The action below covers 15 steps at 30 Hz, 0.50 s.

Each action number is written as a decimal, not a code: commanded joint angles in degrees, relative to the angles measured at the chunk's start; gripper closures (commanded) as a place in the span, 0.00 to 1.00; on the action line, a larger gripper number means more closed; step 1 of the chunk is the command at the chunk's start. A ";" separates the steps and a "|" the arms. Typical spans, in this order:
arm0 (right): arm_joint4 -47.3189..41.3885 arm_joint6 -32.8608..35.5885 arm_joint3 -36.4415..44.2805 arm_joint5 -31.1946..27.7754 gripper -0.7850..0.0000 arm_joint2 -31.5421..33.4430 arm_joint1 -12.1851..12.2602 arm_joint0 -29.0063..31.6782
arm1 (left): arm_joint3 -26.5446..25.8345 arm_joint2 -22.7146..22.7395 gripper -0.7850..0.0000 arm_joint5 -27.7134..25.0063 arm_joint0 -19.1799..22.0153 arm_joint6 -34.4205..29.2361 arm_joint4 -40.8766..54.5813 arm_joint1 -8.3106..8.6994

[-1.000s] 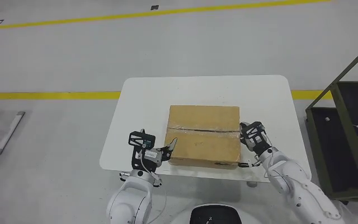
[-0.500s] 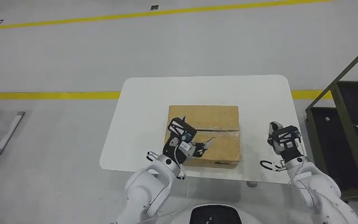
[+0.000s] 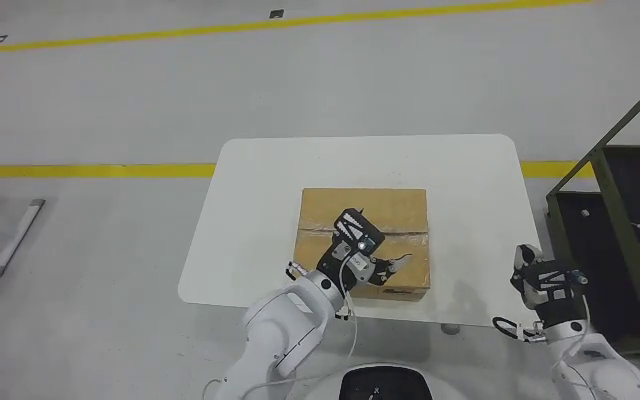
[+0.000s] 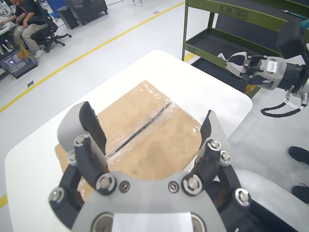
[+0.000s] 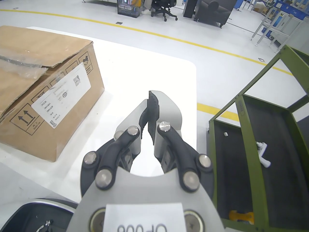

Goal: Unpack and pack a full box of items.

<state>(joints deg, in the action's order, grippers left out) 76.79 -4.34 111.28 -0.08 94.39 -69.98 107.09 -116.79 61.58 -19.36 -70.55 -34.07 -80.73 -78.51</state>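
From above, the box (image 3: 365,225) sits on the table (image 3: 260,200) with the left gripper (image 3: 392,266) over its near half. The right gripper (image 3: 545,280) seems just off the table's corner. Left wrist view: fingers (image 4: 93,121) spread wide. Right wrist view: fingers (image 5: 152,108) pressed together.

L gripper (image 4: 148,119) jaws spread wide, arm bent inward across the front. R gripper (image 5: 150,105) pinched together, arm held out to the side.
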 commanded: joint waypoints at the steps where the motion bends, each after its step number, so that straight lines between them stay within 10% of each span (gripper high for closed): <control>1: 0.52 -0.09 0.44 0.11 1.00 -0.12 -0.04 0.41 | 0.95 0.31 0.00 1.18 -0.84 0.48 3.97 -0.11; 15: 1.77 0.33 1.32 -0.84 1.00 1.21 -0.13 1.12 | 17.39 -11.20 0.00 0.50 15.09 -4.17 -0.65 -2.56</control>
<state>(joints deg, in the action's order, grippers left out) 78.67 -4.01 112.58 -0.95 95.45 -70.10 108.14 -100.33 51.25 -18.55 -56.01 -38.06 -81.21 -80.92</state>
